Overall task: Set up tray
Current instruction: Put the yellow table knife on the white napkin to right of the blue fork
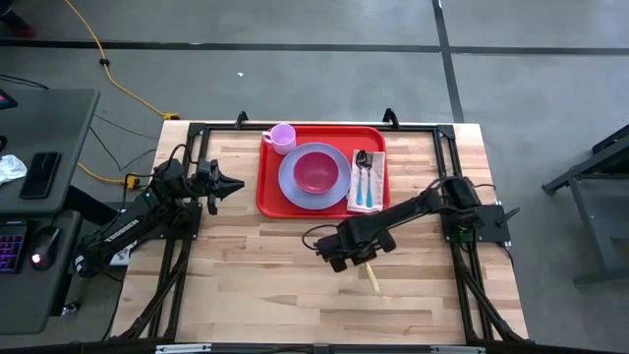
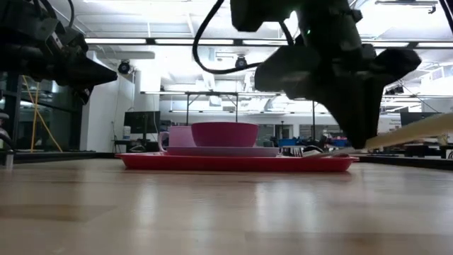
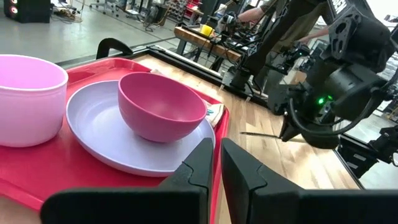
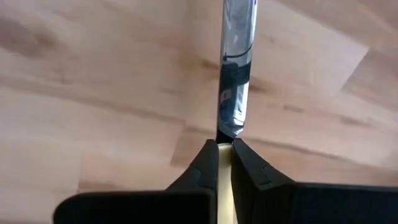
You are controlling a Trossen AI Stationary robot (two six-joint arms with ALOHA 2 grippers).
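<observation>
The red tray [image 1: 267, 200] lies at the table's far middle. On it stand a lavender plate [image 1: 289, 180] with a magenta bowl [image 1: 315, 170], a pink cup [image 1: 283, 137], and a white napkin [image 1: 356, 197] carrying a spoon [image 1: 363, 160] and a blue-handled utensil. My right gripper [image 1: 356, 258] hangs over the bare wood near the tray's near right corner, shut on a knife [image 4: 235, 81] with a metal blade and a pale yellow handle [image 1: 372, 278]. My left gripper [image 1: 236, 183] waits, slightly open, off the tray's left edge. My right gripper pinches the knife between its two fingers where the yellow handle [image 4: 224, 163] meets the blade. The fingers come from above, pointing down, and the blade runs on past the fingertips. In the low view the knife is tilted and looks lifted off the table, its handle end [image 2: 417, 131] higher.
The tray's low rim [image 2: 233, 164] stands between the knife and the napkin. Bare wood stretches over the table's near half [image 1: 295, 295]. A black frame runs along the table's edges [image 1: 447, 147]. A desk with a keyboard and mouse [image 1: 29, 246] sits beyond the left edge.
</observation>
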